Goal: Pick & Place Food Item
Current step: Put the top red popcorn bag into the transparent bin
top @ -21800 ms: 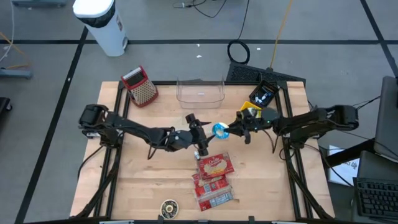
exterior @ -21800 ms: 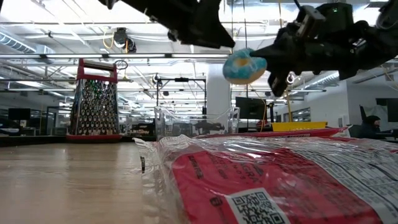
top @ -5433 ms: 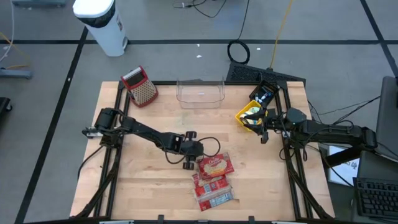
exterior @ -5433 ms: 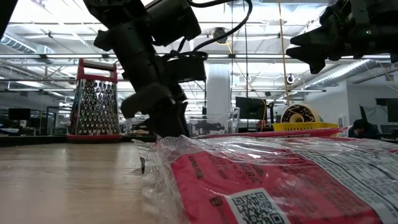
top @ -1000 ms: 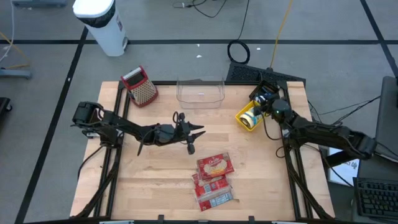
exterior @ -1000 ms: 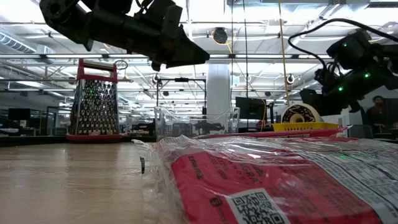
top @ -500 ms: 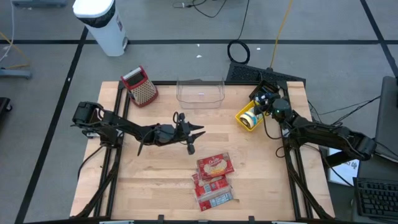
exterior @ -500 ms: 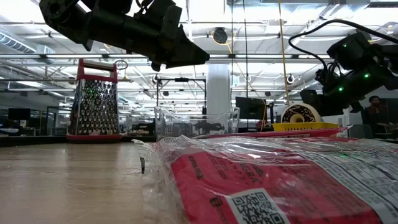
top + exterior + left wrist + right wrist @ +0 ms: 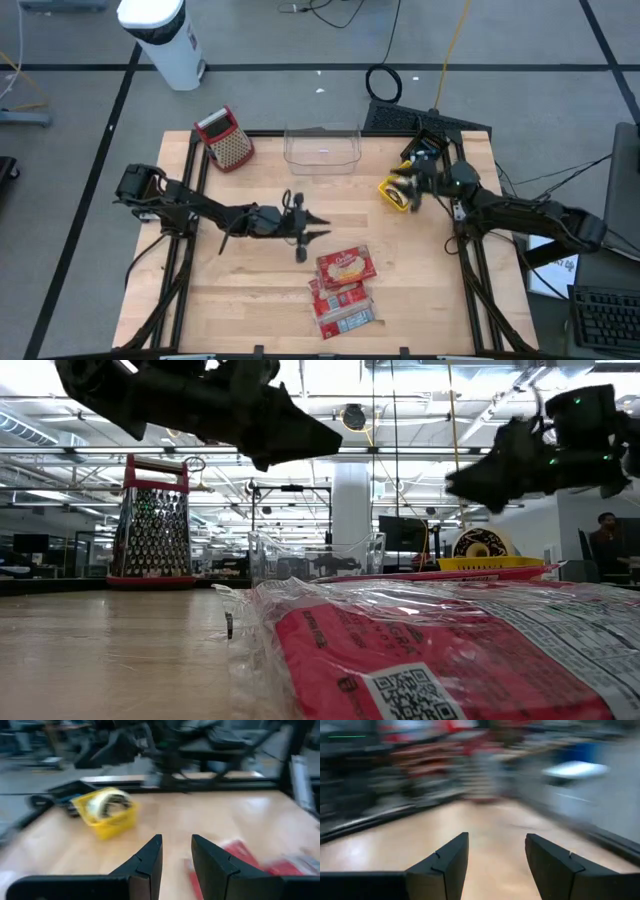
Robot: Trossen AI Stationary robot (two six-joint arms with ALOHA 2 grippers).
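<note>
Placement looks done: your right tool (image 9: 408, 186) hangs parted, empty, over the yellow basket (image 9: 397, 192); left tool (image 9: 312, 227), barely open, holding nothing; right tool next needs the snack packets (image 9: 343, 268) at five o'clock.

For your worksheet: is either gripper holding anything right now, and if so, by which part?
Nothing is held. The left gripper has a bare gap between its jaws above the table; the right gripper stands open and empty beside the yellow basket.

The left gripper (image 9: 176, 851) was held level, fingers (image 9: 150, 857) narrowly parted and empty. The right gripper (image 9: 496, 851) was seemingly held level too, fingers (image 9: 447, 860) parted.
</note>
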